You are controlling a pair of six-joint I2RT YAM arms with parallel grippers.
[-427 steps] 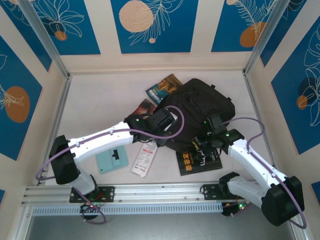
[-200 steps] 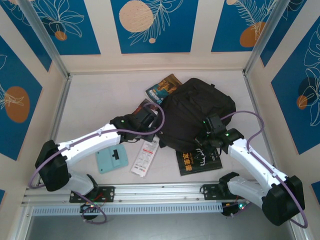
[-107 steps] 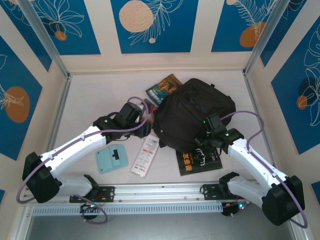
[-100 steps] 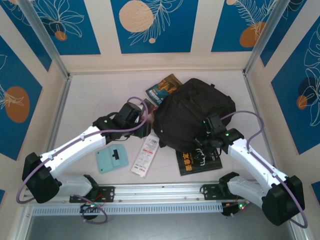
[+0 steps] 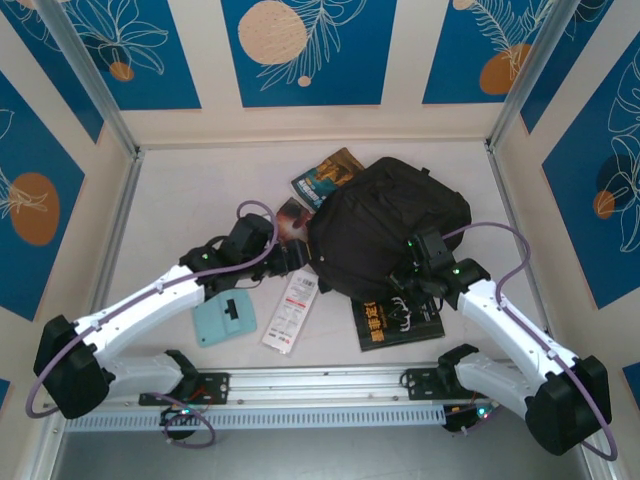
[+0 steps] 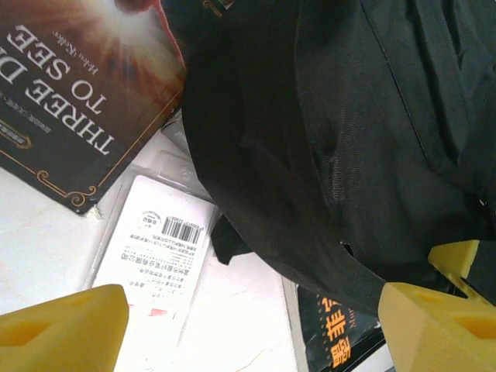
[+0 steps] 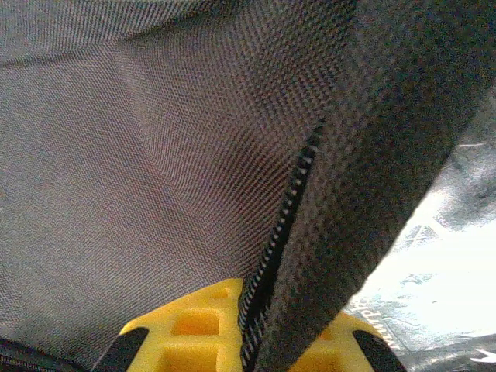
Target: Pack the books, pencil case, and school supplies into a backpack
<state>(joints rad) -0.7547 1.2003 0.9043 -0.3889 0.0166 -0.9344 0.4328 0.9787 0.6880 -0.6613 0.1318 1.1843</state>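
The black backpack [image 5: 390, 225] [image 6: 349, 139] lies mid-table. My right gripper [image 5: 415, 278] [image 7: 256, 333] is shut on its zipped edge [image 7: 294, 201] at the near side. My left gripper [image 5: 292, 262] [image 6: 248, 333] hangs open just left of the backpack, nothing between its fingers, above a white packet [image 5: 290, 310] [image 6: 151, 263]. A dark brown book [image 5: 290, 218] [image 6: 70, 101] lies beside the backpack, a blue-and-orange book [image 5: 328, 175] behind it. A black book [image 5: 400, 322] [image 6: 341, 341] pokes out from under its near edge. The pencil case is out of view.
A light-teal piece with a black patch [image 5: 224, 318] lies near the front left. Walls close the table at the back and both sides, and a metal rail [image 5: 320, 385] runs along the near edge. Bare table [image 5: 190, 210] lies at the far left.
My left gripper has opened, let go of the backpack and drawn back to the left. The backpack's left side has sagged. The right gripper keeps its grip and has not moved.
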